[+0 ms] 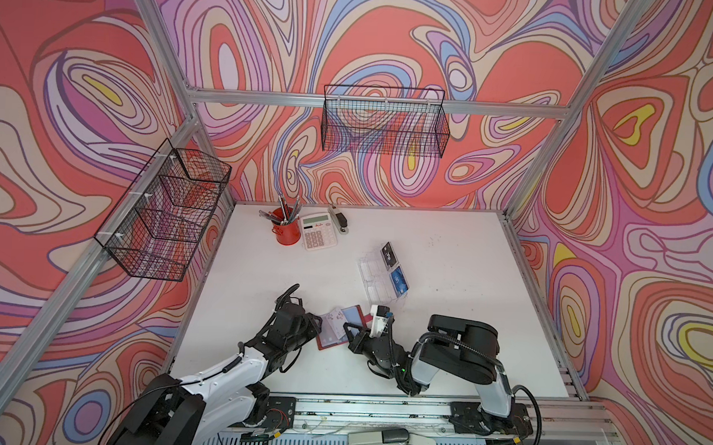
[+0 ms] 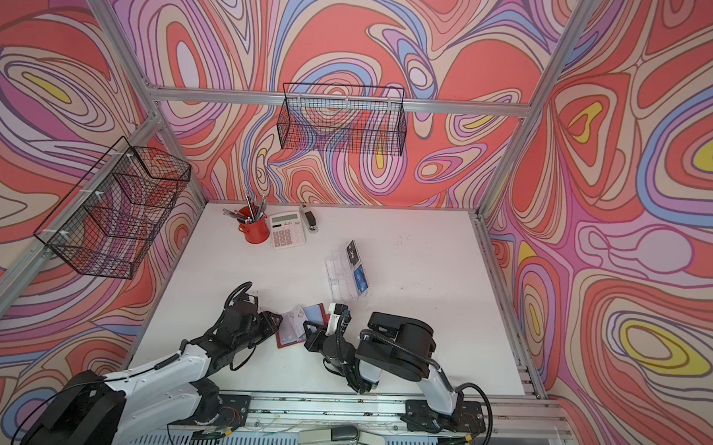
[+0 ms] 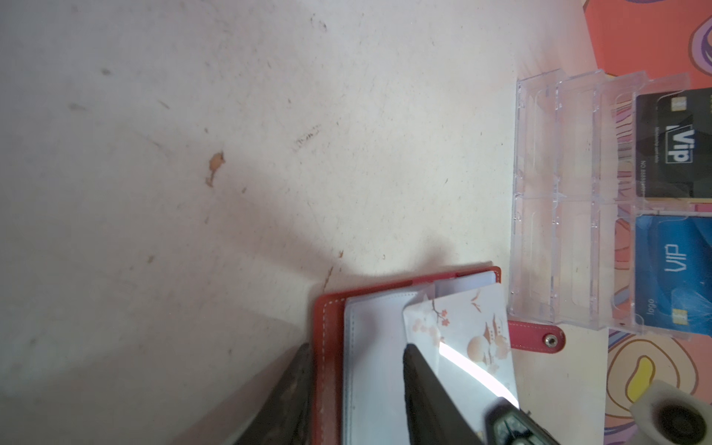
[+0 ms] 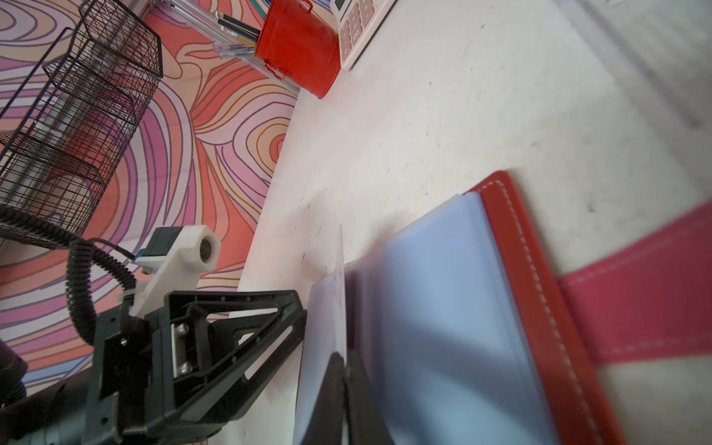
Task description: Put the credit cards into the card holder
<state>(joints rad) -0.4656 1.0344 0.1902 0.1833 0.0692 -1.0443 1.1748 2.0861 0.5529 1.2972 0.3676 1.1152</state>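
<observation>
White table [image 1: 445,318]: left fingers [image 3: 424,385] spread astride card holder [image 3: 327,346] (partly cut off), right fingers [image 4: 335,393] pinch flowered card [image 3: 474,327]

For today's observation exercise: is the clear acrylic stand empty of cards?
No, a black VIP card and a blue VIP card sit in the clear acrylic stand.

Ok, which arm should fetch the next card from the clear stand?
Right, probably. The clear stand with the blue card lies just beyond the right pincer, though it's shut on a floral sheet. The left pincer straddles the edge of the card holder.
</observation>
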